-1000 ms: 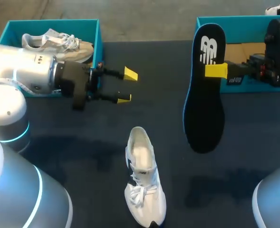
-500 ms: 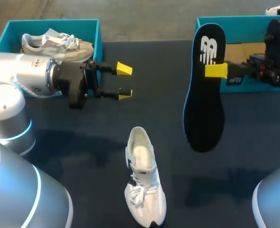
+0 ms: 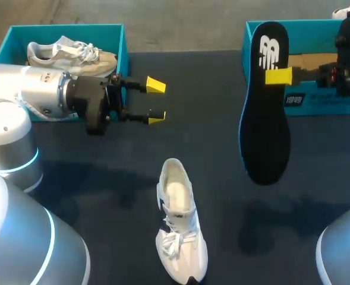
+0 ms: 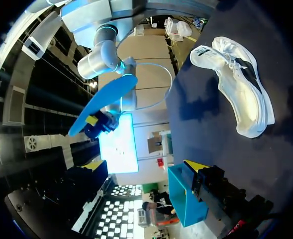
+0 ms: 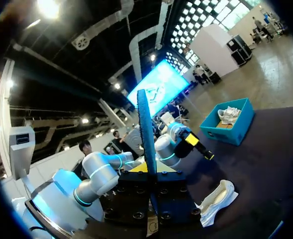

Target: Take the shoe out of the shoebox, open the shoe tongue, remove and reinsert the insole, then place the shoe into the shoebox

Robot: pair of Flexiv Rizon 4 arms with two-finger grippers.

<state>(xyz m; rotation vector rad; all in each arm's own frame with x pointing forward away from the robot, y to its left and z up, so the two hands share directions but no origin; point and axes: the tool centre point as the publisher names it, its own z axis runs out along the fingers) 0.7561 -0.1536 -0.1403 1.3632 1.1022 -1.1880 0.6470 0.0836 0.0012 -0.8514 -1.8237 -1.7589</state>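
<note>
Right gripper (image 3: 278, 76) clamped on the black insole (image 3: 265, 130), which hangs upper right, in front of the teal shoebox (image 3: 305, 102). White shoe (image 3: 179, 231) lies on the table (image 3: 103, 196), lower centre. Left gripper (image 3: 155, 101) is upper left of centre, fingers spread apart.

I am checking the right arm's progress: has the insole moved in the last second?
Yes. The insole, in the right gripper, shifted rightward in the head view, away from the white shoe and further over the right shoebox.
</note>
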